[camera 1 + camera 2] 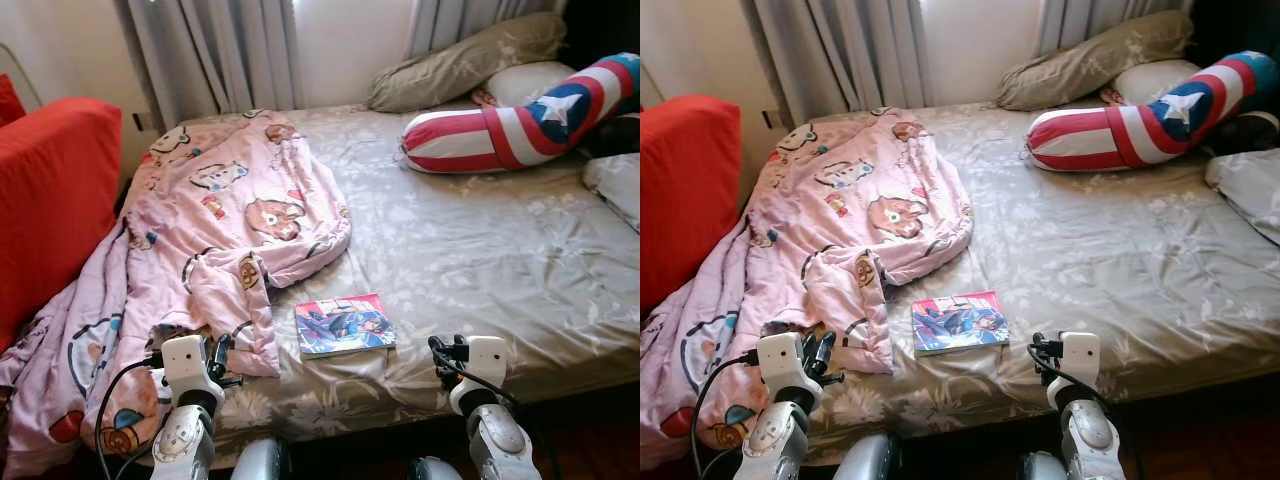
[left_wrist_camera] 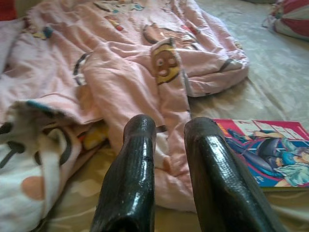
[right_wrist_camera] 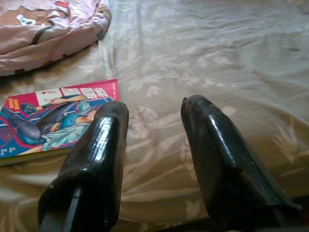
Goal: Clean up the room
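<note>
A pink cartoon-print blanket [image 1: 230, 210] lies crumpled over the left half of the bed [image 1: 480, 250], and one end spills off the bed's left side. A colourful comic book [image 1: 345, 325] lies flat on the grey floral sheet near the front edge, just right of the blanket's hem. My left gripper [image 1: 220, 352] hovers at the front edge facing the blanket hem [image 2: 145, 92], open with nothing between its fingers. My right gripper [image 3: 154, 106] is open too, over bare sheet just right of the book [image 3: 53, 118].
A red, white and blue star bolster [image 1: 520, 125] lies at the far right of the bed, with beige pillows [image 1: 460, 65] behind it and another pillow [image 1: 615, 185] at the right edge. A red sofa [image 1: 50, 200] stands at the left. Curtains [image 1: 220, 50] hang behind.
</note>
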Controlling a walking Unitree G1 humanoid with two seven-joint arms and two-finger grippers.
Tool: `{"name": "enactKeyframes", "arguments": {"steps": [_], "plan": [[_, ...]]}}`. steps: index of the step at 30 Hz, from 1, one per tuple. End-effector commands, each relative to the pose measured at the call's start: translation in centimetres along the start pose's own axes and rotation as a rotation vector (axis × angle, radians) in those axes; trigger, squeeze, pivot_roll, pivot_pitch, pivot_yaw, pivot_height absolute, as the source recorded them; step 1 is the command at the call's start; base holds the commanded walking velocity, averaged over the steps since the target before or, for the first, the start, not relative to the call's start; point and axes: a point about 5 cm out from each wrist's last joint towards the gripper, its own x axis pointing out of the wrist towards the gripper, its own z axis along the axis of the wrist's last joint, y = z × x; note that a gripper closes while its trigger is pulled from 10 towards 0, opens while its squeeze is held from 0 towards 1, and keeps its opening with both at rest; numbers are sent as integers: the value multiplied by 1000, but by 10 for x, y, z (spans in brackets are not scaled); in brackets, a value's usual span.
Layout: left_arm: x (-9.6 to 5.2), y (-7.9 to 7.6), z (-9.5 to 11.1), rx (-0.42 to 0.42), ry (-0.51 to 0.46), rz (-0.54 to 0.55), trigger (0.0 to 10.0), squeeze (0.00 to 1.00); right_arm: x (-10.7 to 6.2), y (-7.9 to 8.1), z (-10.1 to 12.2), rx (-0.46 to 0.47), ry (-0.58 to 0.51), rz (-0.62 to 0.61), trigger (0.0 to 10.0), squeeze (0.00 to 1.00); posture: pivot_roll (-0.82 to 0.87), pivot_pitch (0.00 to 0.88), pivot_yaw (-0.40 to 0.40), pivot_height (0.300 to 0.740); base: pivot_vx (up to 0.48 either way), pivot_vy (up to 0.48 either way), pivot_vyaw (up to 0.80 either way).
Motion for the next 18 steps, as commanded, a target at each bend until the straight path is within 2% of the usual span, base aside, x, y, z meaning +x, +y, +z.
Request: {"name": "enactKeyframes", "arguments": {"steps": [1,9,18], "plan": [[1,0,-1,8,8,-5,10000,0,1,3,3,-18,-21,13,10000,0,-16,0,59,613,0,0,800],[2,-1,0,13,4,-13,10000,0,1,4,3,0,-21,21,10000,0,-13,0,61,613,0,0,736],[2,-4,0,16,5,-25,10000,0,1,5,2,26,-17,20,10000,0,-14,0,64,613,0,0,0]]}}
